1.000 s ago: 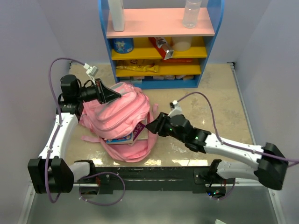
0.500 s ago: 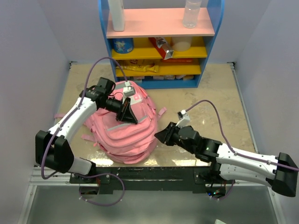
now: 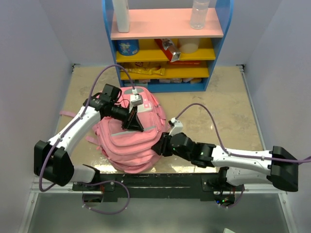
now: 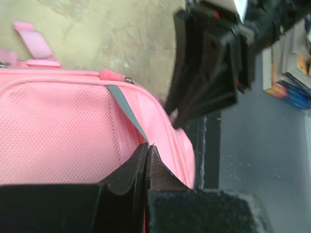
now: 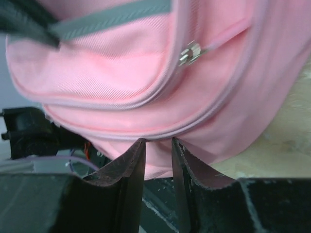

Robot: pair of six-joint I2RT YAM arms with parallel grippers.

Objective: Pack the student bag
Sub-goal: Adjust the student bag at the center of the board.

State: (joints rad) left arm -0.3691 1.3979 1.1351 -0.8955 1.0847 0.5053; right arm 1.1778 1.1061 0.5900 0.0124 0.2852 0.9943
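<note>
**Top view.** The student bag (image 3: 127, 145) lies flat on the worktop (image 3: 223, 104), front left of centre and close to my arm bases, pockets facing up. My left pincer (image 3: 137, 126) is down on the bag's upper middle. My right pincer (image 3: 158, 145) comes in low from the right and sits against the bag's right lower edge. Behind the bag is a blue shelf unit (image 3: 170, 88). A white bottle (image 3: 122, 14) and a clear bottle (image 3: 199, 13) stand on its pink top board. A blue tin (image 3: 129, 47) and a tilted red box (image 3: 167, 48) are one shelf down, with a yellow packet (image 3: 143, 71) below them.

**Left wrist view.** My left pincer is clenched, fingers pressed flat together. The tips are on the pink fabric just where the grey strip (image 4: 127, 110) ends (I cannot tell whether any cloth is nipped). A mesh panel (image 4: 58, 131) fills the left side and a pink strap (image 4: 33, 42) lies loose on the worktop above it. The right pincer shows as a black block at upper right, its tips at the bag's side.

**Right wrist view.** My right pincer is released a narrow way, the fingers slightly apart. The tips are right at the bag's lower seam, and I see nothing gripped between them. A metal zip pull (image 5: 189, 52) sits on the curved zip line above. The grey strip crosses the top. The top-left corner is dark and blurred.
</note>
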